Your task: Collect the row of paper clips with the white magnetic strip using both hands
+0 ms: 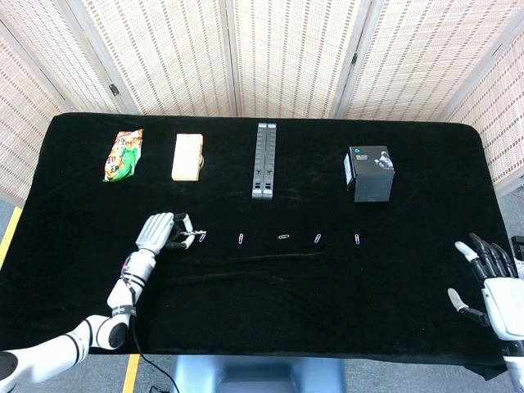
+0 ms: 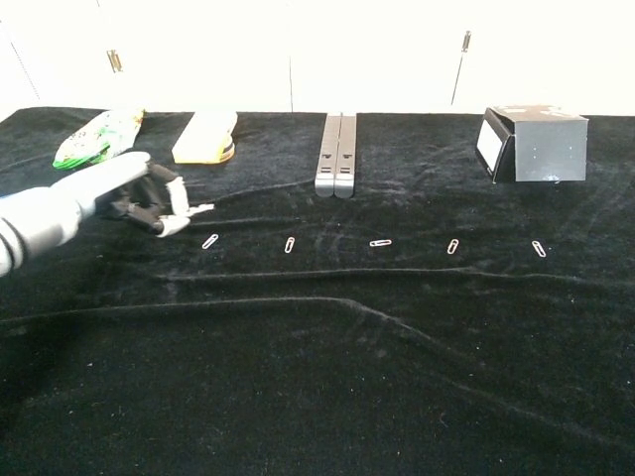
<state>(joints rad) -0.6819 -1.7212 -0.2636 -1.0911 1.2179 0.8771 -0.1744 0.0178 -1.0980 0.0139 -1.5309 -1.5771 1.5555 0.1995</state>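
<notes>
Black wrinkled cloth covers my counter (image 1: 426, 164), woven screens (image 1: 286, 49) behind; left hand (image 1: 157, 232) pinches white magnetic strip (image 2: 190, 210) above paper clips (image 2: 375, 243), right hand (image 1: 499, 282) spread, holding nothing.

Light is bright and even, with no hard shadows. The black cloth (image 1: 270, 286) stays dark; the chest view's pale background is washed out. Both views are slightly soft.

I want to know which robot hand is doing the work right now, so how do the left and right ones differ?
The left robot hand is curled, pinching a small white strip beside the leftmost paper clip; the right robot hand is spread and holds nothing. The left reaches into the clip row; the right sits at the table's near right corner, far from the clips. Both are light-coloured, with many fingers.
</notes>
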